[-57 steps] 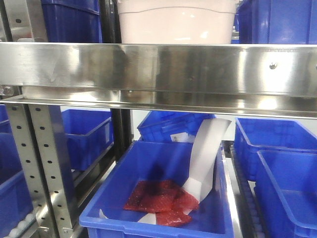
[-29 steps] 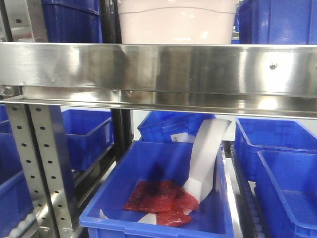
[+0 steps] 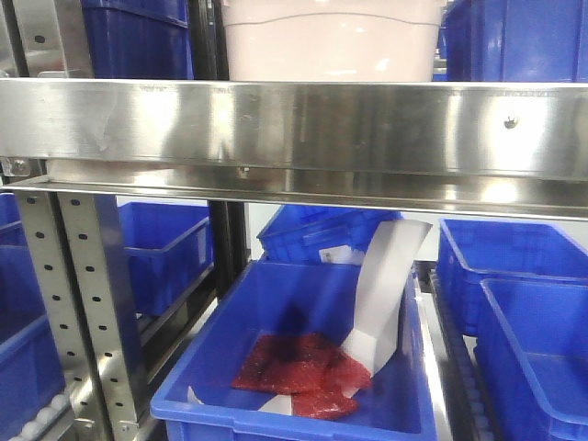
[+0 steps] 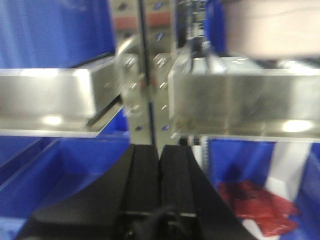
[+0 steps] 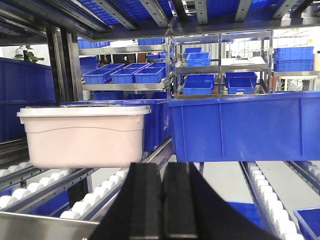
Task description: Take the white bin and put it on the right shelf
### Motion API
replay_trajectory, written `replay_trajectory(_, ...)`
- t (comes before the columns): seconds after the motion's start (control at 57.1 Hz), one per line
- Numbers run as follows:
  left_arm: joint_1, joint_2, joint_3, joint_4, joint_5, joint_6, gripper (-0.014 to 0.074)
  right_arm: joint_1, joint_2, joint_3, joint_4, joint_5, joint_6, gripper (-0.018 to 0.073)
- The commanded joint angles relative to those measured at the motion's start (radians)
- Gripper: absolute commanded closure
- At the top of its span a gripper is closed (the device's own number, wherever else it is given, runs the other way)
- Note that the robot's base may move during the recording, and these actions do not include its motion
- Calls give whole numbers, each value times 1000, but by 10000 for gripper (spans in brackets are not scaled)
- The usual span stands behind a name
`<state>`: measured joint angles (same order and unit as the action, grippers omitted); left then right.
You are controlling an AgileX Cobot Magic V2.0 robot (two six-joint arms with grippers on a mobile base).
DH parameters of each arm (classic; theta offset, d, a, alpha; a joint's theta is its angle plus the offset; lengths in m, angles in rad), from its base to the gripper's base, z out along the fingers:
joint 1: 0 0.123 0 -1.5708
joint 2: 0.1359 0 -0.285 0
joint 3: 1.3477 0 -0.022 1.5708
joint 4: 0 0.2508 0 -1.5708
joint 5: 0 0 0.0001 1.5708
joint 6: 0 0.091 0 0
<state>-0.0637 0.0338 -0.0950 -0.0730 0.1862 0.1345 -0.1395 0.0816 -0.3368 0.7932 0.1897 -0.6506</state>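
1. Step in hand, as I read it: reach for the white bin (image 5: 84,135). It sits on the roller lane (image 5: 47,192) behind the steel front rail (image 3: 294,124), with a blue bin (image 5: 245,127) just beside it.
2. Both grippers, left (image 4: 160,165) and right (image 5: 162,187), have fingers clenched and hold nothing.
3. Advice: release the fingers first, clear the rail, and take the bin from both sides under the lid lip.
4. Bin: pale pinkish-white, rounded corners, curved moulded line, flat lid on, upright.
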Motion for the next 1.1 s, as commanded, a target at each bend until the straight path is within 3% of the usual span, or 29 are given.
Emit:
replay_trajectory(0.0,19,-26,41,-9,-159,3,720,-3,13,-28,15,-59,-2,481)
replay_trajectory(0.088,27,-40,140,-9,-276,3,720,-3,13,-28,15,-59,-2,481)
replay_trajectory(0.14,27,-42,134,-18,-207,3,724,-3,13,-28,15,-59,-2,481)
replay_trajectory(1.086,27,-42,138,-18,-214,3,724,-3,13,-27,15,-59,-2,481)
